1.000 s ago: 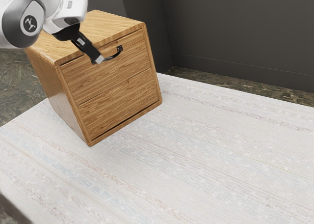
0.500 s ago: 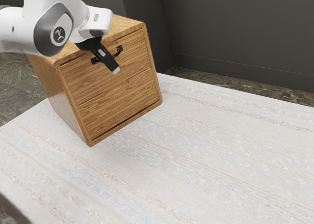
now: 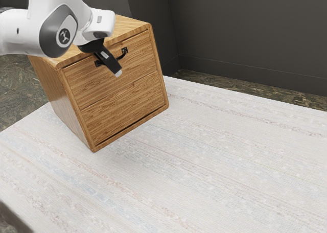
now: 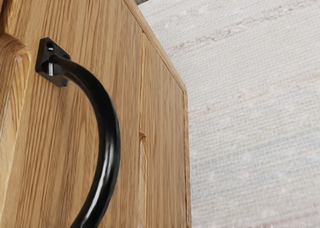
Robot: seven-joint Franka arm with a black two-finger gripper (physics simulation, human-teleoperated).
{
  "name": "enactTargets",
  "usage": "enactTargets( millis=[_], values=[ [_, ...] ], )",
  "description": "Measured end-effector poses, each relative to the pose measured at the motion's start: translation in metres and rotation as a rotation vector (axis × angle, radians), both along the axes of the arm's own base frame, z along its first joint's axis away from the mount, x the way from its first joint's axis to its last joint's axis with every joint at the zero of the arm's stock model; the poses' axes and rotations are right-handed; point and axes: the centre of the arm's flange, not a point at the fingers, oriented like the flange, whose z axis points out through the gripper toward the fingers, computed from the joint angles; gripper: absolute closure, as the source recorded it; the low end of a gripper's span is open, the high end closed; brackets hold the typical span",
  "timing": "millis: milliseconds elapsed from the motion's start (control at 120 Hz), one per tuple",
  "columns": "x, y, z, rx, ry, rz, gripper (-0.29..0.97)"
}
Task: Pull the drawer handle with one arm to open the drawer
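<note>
On the pale table (image 3: pixel 230 166), toward the far end at the exterior view's left, a wooden cabinet (image 3: pixel 117 110) is set, its top drawer (image 3: pixel 140 51) seen flush and not yet opened. The gripper (image 3: pixel 117 69) is held right at the drawer's black handle (image 3: pixel 123 52), though whether it is open or clamped on that handle cannot be told. The grasp is judged the step in hand; a firm hold is needed before a straight pull outward.

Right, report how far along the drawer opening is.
Done: the black two-finger gripper sits at the curved black handle. In hand: securing the handle; grip unclear. Left: the pull, since the top oak drawer front looks flush with the wooden cabinet.
</note>
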Motion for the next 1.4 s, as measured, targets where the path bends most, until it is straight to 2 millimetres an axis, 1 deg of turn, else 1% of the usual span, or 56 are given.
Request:
enactTargets(
  millis=[67, 217, 383, 467, 542, 625, 708, 767, 825, 917, 967, 1100, 1142, 1208, 1233, 1258, 1283, 1308, 1350, 1400],
  values=[
    [0.003, -0.004, 0.001, 0.0, -0.003, -0.006, 0.0],
    [0.003, -0.006, -0.002, -0.018, 0.001, -0.006, 0.0],
    [0.002, -0.02, 0.0, -0.039, 0.009, -0.025, 0.0],
    [0.002, -0.035, 0.003, -0.046, 0.01, -0.049, 0.0],
    [0.002, -0.055, 0.008, -0.052, 0.011, -0.083, 0.0],
    [0.004, -0.077, 0.006, -0.057, 0.021, -0.117, 0.0],
    [0.004, -0.088, 0.007, -0.059, 0.026, -0.133, 0.0],
    [-0.002, -0.086, 0.018, -0.051, 0.011, -0.13, 0.0],
    [-0.005, -0.078, 0.022, -0.044, 0.007, -0.116, 0.0],
    [-0.006, -0.069, 0.022, -0.022, 0.012, -0.102, 0.0],
    [-0.003, -0.068, 0.016, -0.013, 0.023, -0.102, 0.0],
    [0.002, -0.071, 0.002, -0.001, 0.046, -0.113, 0.0],
    [0.003, -0.071, -0.004, -0.001, 0.055, -0.115, -0.02],
    [0.004, -0.071, -0.012, -0.002, 0.066, -0.119, -0.02],
    [0.004, -0.072, -0.014, -0.002, 0.068, -0.122, -0.04],
    [0.004, -0.074, -0.014, -0.002, 0.067, -0.124, -0.06],
    [0.003, -0.075, -0.013, -0.002, 0.066, -0.127, -0.06],
    [0.003, -0.076, -0.012, -0.002, 0.064, -0.129, -0.01],
    [0.002, -0.08, -0.009, -0.003, 0.06, -0.137, 0.02],
    [0.001, -0.09, -0.006, -0.004, 0.055, -0.155, 0.04]
  ],
)
